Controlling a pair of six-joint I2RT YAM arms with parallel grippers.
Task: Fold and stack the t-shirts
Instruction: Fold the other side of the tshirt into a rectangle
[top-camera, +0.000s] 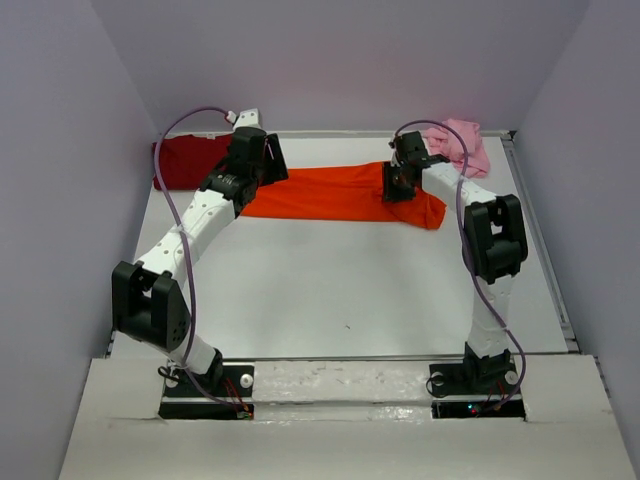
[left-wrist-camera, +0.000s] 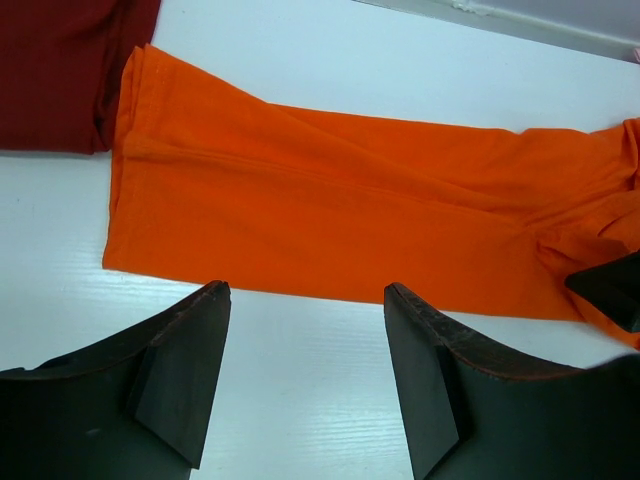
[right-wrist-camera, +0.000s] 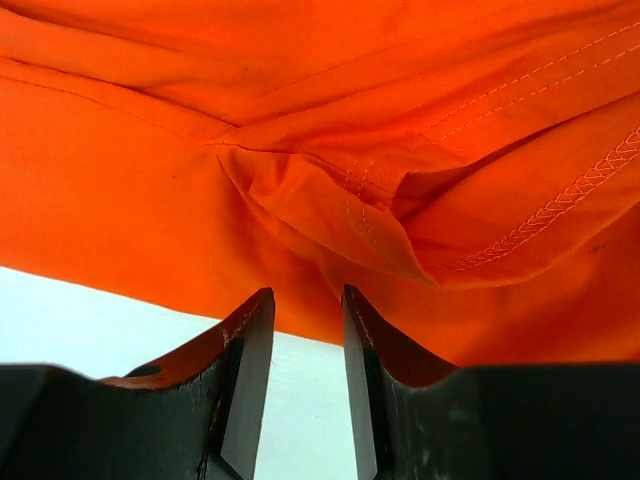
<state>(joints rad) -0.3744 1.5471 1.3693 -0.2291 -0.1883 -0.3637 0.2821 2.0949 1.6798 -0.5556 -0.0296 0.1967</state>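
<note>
Your left gripper (left-wrist-camera: 305, 292) hangs over bare table (top-camera: 340, 290), jaws wide with nothing between them, just short of the near edge of the orange shirt (top-camera: 330, 192). Your right gripper (right-wrist-camera: 307, 296) has its jaws narrow, with 1 slim gap showing table. Its tips sit at a bunched fold of the shirt, contact unclear. The orange shirt lies as a long folded strip across the far half. Behind it, the dark red shirt (top-camera: 190, 160) sits back left, just beside its end, and the pink shirt (top-camera: 465, 142) lies crumpled back right.

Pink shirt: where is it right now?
Overhead view: the pink shirt lies bunched at the far right corner of the table, just past the orange shirt.
</note>
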